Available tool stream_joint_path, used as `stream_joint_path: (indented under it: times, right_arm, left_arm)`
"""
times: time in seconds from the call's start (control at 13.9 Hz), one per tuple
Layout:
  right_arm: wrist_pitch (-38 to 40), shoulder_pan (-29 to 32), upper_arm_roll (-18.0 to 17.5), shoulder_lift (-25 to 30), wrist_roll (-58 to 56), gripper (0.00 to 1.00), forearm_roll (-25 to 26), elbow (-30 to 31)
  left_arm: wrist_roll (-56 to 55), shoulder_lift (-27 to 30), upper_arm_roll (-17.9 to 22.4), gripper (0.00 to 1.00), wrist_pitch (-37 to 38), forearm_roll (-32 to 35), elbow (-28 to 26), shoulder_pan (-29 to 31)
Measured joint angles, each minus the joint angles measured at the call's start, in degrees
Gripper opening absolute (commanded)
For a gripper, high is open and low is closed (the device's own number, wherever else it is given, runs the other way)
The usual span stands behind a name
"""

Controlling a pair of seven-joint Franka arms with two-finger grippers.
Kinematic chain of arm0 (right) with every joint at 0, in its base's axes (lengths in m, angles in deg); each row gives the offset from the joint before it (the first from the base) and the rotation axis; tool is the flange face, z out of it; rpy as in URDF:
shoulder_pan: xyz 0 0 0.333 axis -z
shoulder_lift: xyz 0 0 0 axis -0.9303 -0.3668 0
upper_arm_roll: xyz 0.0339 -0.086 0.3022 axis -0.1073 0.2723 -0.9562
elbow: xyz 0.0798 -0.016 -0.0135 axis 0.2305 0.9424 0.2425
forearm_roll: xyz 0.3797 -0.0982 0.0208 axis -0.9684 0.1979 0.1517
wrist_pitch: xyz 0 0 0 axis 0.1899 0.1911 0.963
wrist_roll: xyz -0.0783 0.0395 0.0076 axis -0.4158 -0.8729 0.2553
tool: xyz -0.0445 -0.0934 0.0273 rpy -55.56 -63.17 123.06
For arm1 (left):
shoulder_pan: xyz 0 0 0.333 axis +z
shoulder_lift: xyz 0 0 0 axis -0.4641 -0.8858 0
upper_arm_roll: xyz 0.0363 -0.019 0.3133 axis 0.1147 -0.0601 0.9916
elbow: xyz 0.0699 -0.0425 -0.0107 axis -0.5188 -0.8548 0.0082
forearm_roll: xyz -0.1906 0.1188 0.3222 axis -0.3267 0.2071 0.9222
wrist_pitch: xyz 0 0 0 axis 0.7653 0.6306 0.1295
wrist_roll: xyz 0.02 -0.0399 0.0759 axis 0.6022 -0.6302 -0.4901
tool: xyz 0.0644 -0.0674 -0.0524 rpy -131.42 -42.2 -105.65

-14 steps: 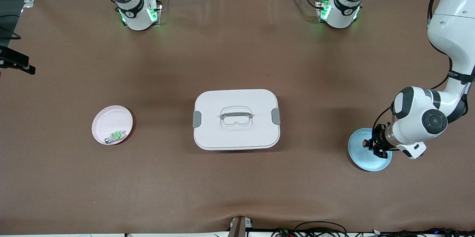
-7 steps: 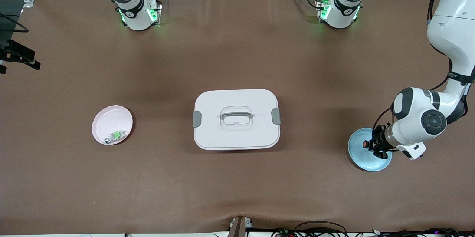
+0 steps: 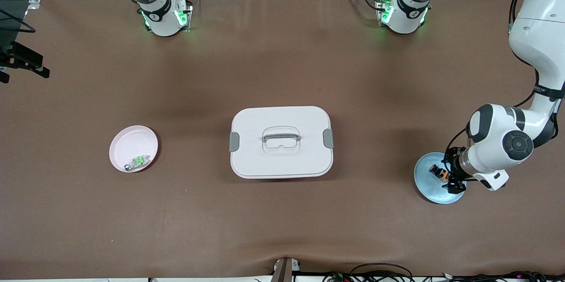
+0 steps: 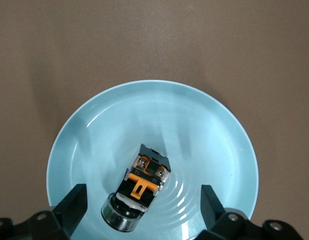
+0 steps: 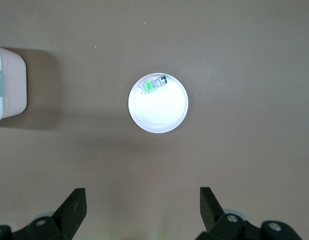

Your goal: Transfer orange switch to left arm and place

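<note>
The orange switch (image 4: 139, 187), black with an orange part, lies on its side in the light-blue plate (image 4: 159, 115). My left gripper (image 4: 143, 196) is open and low over the plate, one finger on each side of the switch, not touching it. In the front view the left gripper (image 3: 451, 177) and the switch (image 3: 437, 171) are at the left arm's end of the table. The white box (image 3: 281, 141) stands at the middle of the table. My right gripper (image 5: 143, 210) is open and empty, high over the table near the pink plate (image 5: 159, 112).
The pink plate (image 3: 132, 143) at the right arm's end holds a small clear-silver component with a green part (image 3: 137, 161). The box's edge shows in the right wrist view (image 5: 7, 85). A black part (image 3: 24, 59) hangs at the front view's edge. Brown table between box and plates.
My left wrist has turned and shifted slightly over the blue plate, and the switch now lies at a different angle. The black part at the front view's edge has moved toward the robots' bases.
</note>
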Motion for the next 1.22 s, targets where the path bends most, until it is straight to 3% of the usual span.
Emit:
stream_joint_path:
  times: [0.86, 1.22]
  right_arm:
    - [1.4, -0.6, -0.5, 0.8, 7.4, 1.00, -0.1, 0.0]
    - [1.4, -0.9, 0.2, 0.8, 7.5, 1.00, -0.1, 0.0]
  left_arm:
    - [0.0, 0.0, 0.1, 1.00, 0.0, 0.0, 0.4, -0.6]
    - [3.6, 0.0, 3.9, 1.00, -0.1, -2.9, 1.1, -4.4]
